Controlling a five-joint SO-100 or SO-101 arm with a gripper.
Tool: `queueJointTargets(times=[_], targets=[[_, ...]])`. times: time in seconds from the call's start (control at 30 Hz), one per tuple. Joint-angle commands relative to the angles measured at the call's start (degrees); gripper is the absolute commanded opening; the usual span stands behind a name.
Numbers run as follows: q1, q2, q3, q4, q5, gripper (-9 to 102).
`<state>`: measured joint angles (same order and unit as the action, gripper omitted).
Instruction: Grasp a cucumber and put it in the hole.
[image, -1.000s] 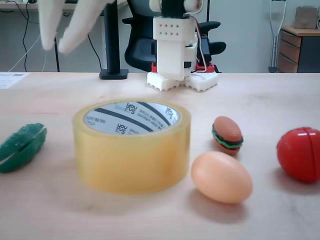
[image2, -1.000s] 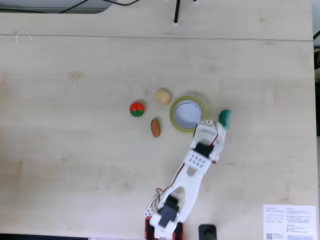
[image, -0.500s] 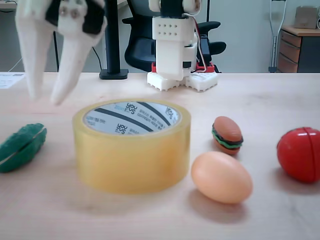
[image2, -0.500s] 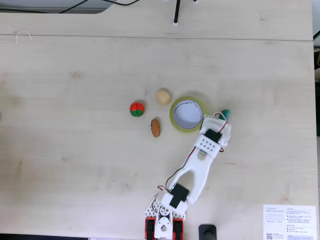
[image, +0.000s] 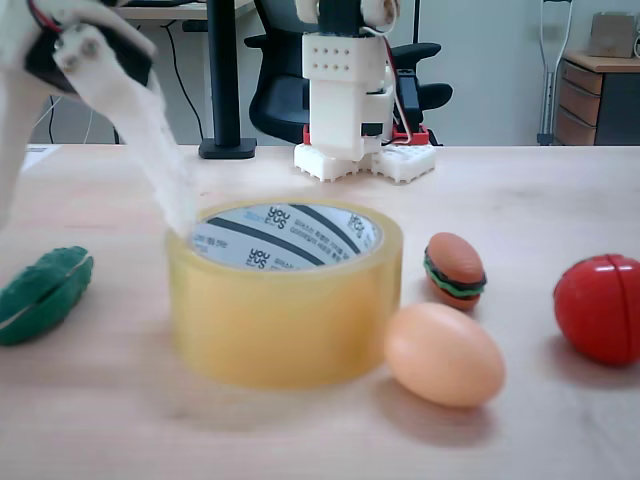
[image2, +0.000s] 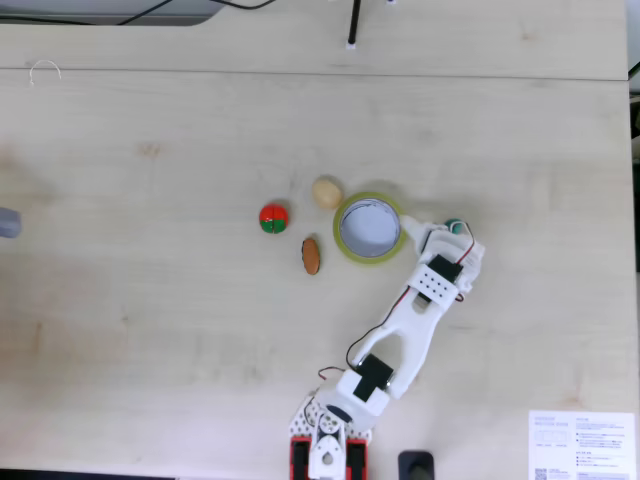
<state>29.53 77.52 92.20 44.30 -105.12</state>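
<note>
Where "you" repeats on the tape roll's (image: 285, 300) striped core, pincer (image: 90, 215) spread apart over cucumber (image: 42, 294).

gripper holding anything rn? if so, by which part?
Nothing held. The gripper is open, one finger down beside the tape roll. The cucumber lies on the table, ungrasped.

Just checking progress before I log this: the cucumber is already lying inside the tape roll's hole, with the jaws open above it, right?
Not quite. In a fixed view the cucumber lies on the table beside the tape roll, not in its hole. The jaws are open above it.
</note>
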Motion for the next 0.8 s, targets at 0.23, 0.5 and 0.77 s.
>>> queueJointTargets(times=[0.23, 0.5, 0.77], targets=[[2.1, -1.2, -4.4, -3.4, -0.1, 50], [4.5, -5.1, -10.4, -3.4, -0.1, 49], [6.2, -7.9, -12.7, -3.4, -0.1, 49]])
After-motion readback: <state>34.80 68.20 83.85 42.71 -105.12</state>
